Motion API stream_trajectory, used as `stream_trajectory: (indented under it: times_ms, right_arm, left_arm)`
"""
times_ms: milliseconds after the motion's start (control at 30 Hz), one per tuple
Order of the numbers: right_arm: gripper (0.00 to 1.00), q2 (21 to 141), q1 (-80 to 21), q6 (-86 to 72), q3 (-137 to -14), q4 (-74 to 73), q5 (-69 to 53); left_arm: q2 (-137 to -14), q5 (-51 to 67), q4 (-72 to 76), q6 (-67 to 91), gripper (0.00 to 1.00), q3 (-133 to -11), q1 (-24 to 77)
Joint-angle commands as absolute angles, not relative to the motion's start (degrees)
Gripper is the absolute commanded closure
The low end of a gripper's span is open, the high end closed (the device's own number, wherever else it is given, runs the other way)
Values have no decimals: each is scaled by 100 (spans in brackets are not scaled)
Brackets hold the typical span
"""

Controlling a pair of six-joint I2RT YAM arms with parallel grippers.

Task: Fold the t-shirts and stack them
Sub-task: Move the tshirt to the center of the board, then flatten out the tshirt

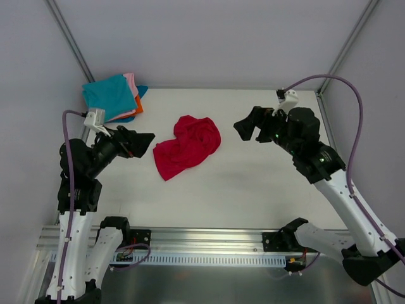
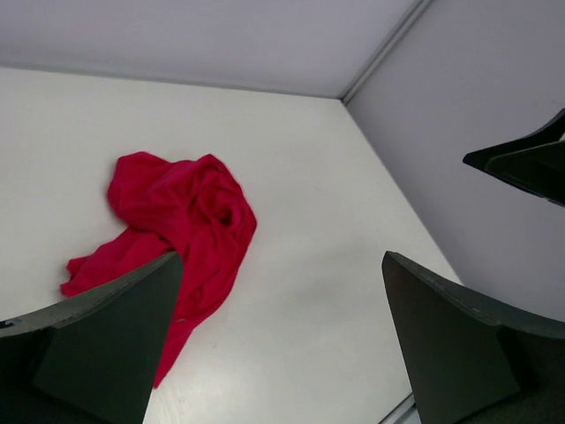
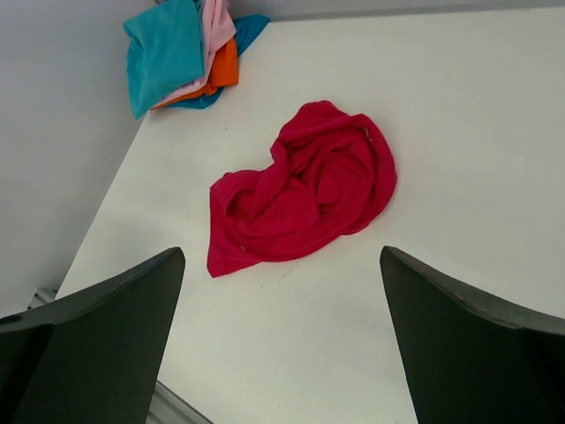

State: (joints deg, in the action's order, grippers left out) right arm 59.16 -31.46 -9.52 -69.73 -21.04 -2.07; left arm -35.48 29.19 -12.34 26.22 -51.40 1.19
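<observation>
Both pairs of fingers stand spread wide and hold nothing: the left gripper [image 1: 140,143] and right gripper [image 1: 252,127] hover on either side of the crumpled red t-shirt [image 1: 187,147], which lies mid-surface [image 1: 253,190], its sleeves and neckline lost in the folds. At the far left corner sits a stack of folded t-shirts [image 1: 114,97]: teal on top, with only edges of pink, orange and blue showing beneath.
</observation>
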Motion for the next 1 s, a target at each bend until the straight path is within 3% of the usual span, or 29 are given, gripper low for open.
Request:
stream_trajectory:
  times_ms: [0, 267, 367, 400, 433, 567, 667, 967]
  right_arm:
    - [1, 5669, -3138, -571, -6943, -2521, 307]
    - [0, 5151, -3129, -694, -6970, -2769, -104]
    - [1, 4677, -3138, -625, -6611, -2418, -193]
    - [1, 4432, -3129, -598, -6374, -2217, -185]
    - [1, 4334, -3129, -598, -6302, -2189, -167]
    - [1, 4412, -3138, -475, -6381, -2635, -220]
    - [0, 4474, -3138, -510, -6294, -2830, -237]
    - [1, 4105, -3129, -598, -5740, -2830, -79]
  left_arm:
    - [-3656, 3769, -547, 3365, 1, -5098, 167]
    - [-3551, 4456, 272, 3902, 6, -4904, 167]
    - [-3446, 4570, 220, 3553, 16, -4922, 167]
    - [-3393, 4448, 159, 3420, 24, -4957, 167]
    - [-3332, 4299, -259, 3262, 24, -5018, 167]
    - [-3374, 2930, -1650, 2033, 16, -5457, 167]
    - [-4232, 1725, -2318, 1549, 17, -5650, 167]
    - [-6798, 432, -2372, 2327, 23, -6336, 815]
